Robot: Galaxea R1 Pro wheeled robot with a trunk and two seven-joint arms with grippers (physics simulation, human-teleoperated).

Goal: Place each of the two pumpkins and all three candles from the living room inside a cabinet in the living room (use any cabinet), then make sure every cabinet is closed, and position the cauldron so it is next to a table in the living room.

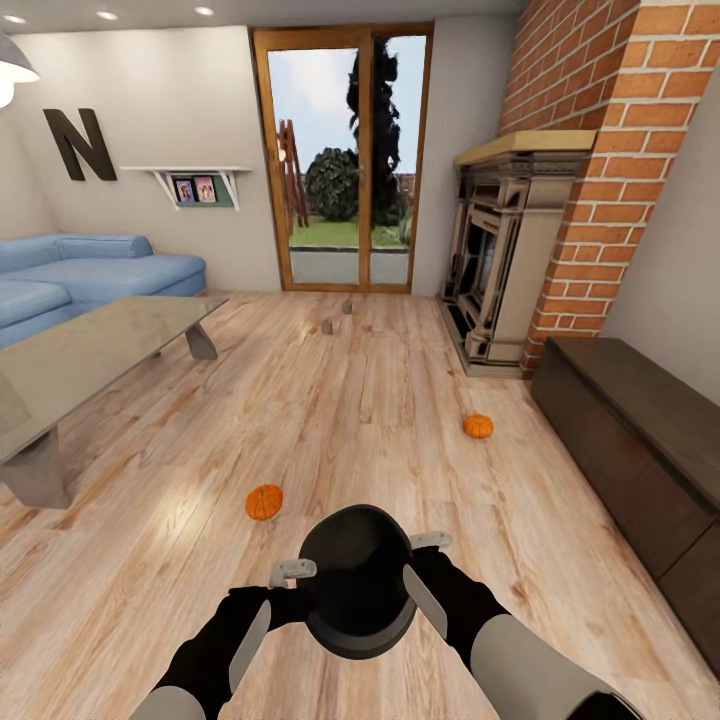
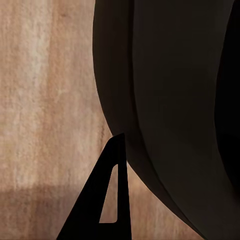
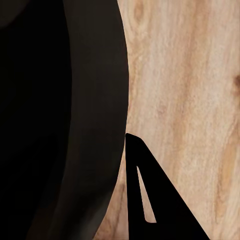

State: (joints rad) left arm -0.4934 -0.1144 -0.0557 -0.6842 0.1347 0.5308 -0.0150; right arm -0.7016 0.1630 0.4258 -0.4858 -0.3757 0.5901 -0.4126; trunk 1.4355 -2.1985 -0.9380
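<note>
**Cauldron carried between both arms, pumpkins and candles still on the floor**

From the left of the head view: the bench (image 1: 90, 350), a low glossy grey coffee table, stands at about 10 o'clock from the robot. Two candles (image 1: 327, 326) sit far off on the floor near 12 o'clock, before the glass door. One pumpkin (image 1: 264, 502) lies close at 11 o'clock; the other pumpkin (image 1: 478, 426) lies at 1 o'clock. The cabinet (image 1: 640, 440) runs along the wall at 2 to 3 o'clock, its fronts shut.

The cauldron (image 1: 357, 590) hangs just ahead of the robot, above the floor. The left pincer (image 1: 292, 572) and right pincer (image 1: 432, 541) each sit at its rim, on opposite sides; one finger lies outside the wall in each wrist view, so each seems clamped on the rim, though this cannot be told for sure.

The hold looks thin. If the arms drift apart or the base turns sharply toward the bench, the cauldron could slip and drop, perhaps striking the near pumpkin and rolling it away.
</note>
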